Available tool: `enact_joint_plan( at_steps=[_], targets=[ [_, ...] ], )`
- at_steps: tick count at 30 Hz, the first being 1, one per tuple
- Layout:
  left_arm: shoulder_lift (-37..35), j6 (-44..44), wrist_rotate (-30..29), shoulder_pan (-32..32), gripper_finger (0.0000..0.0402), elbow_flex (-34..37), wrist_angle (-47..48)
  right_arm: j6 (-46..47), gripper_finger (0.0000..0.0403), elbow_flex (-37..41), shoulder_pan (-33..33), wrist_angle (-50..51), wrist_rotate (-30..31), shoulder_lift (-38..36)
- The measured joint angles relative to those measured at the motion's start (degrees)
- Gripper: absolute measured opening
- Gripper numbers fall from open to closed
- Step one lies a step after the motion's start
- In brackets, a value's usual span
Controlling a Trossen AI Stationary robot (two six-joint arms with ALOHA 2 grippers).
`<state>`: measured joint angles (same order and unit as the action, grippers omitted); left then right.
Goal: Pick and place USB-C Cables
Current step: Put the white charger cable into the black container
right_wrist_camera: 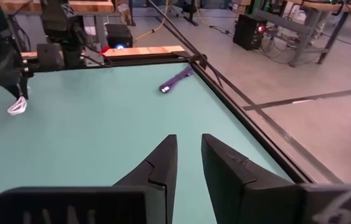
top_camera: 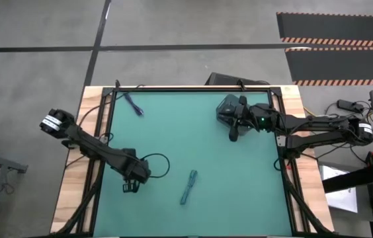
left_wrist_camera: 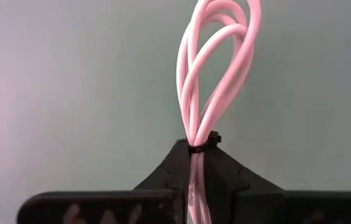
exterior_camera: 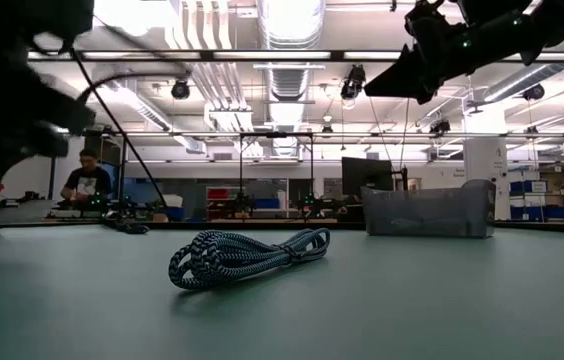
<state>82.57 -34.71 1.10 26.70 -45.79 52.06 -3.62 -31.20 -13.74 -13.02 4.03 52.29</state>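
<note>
Near the table's (top_camera: 173, 152) left edge, the left gripper (left_wrist_camera: 194, 168) pinches a white cable bundle (left_wrist_camera: 216, 68) at its tie, ready for carrying; the right gripper (right_wrist_camera: 188, 165), fingers slightly parted, waits over the grey bin (exterior_camera: 427, 210).

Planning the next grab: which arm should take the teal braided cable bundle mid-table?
Probably right. The right gripper is open and empty above the grey bin; the left gripper is nearer the teal braided cable bundle but is shut on a white cable bundle.
</note>
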Motion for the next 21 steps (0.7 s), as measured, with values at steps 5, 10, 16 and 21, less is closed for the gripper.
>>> enact_joint_plan(
  at_steps=[5,10,16,21],
  targets=[
    [-4.2,2.0,-8.0,-0.1,0.0011,-3.7,0.1,-0.6,0.0064,0.0,1.7,-2.0,0.0,0.0],
    [-9.2,5.5,-19.2,-0.5,0.0011,-6.8,-1.4,-1.9,0.0063,0.1,3.7,-4.1,0.0,0.0],
    [-15.2,20.0,-29.4,-1.6,0.0011,-6.5,-19.2,-3.3,0.0062,1.0,6.3,-8.3,0.0,0.0],
    [-17.2,35.7,-30.1,-3.3,0.0011,-3.9,-39.0,-3.5,0.0061,3.1,8.1,-13.8,0.0,0.0]
  ],
)
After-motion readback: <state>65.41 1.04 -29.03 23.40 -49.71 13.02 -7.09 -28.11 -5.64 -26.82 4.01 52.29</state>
